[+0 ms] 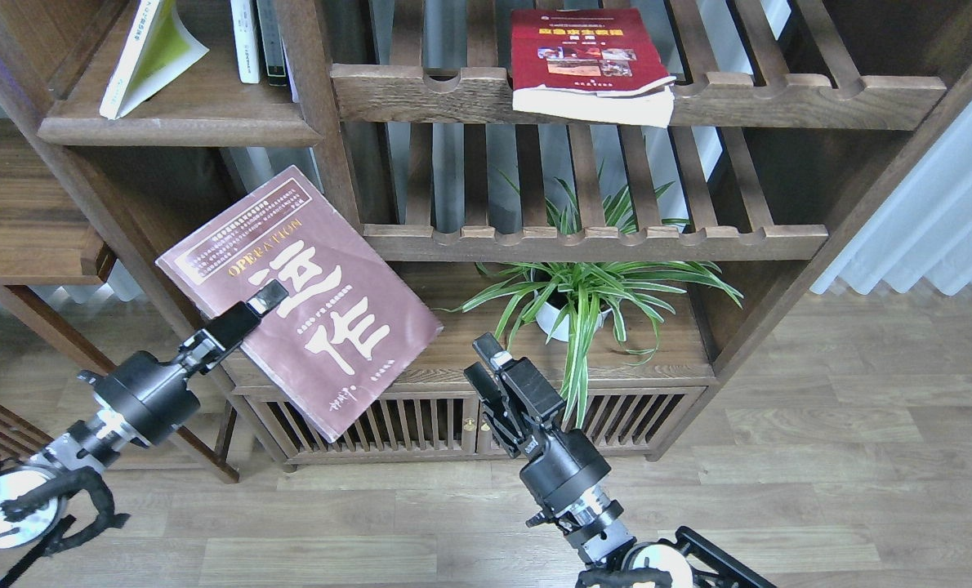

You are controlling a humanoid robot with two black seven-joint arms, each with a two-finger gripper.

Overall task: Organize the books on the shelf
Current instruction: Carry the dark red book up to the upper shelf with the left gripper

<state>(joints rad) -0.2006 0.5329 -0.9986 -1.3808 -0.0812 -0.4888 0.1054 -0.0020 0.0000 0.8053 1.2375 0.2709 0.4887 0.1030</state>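
Observation:
My left gripper (264,299) is shut on the lower left edge of the dark maroon book (323,302), which hangs tilted in the air in front of the bookcase's left post. Below and right of that book my right gripper (486,359) stands open, holding nothing. High up on the left, the lime-yellow book (149,51) leans half open on the solid shelf (184,129). The red book (586,59) lies flat on the upper slatted rack (780,88), its front edge overhanging the rail.
Thin white and dark upright books (257,39) stand at the shelf's right end beside the post. A potted spider plant (584,298) sits on the drawer-top board (666,359) under the lower slatted rack (600,241). A white curtain (935,220) hangs at right.

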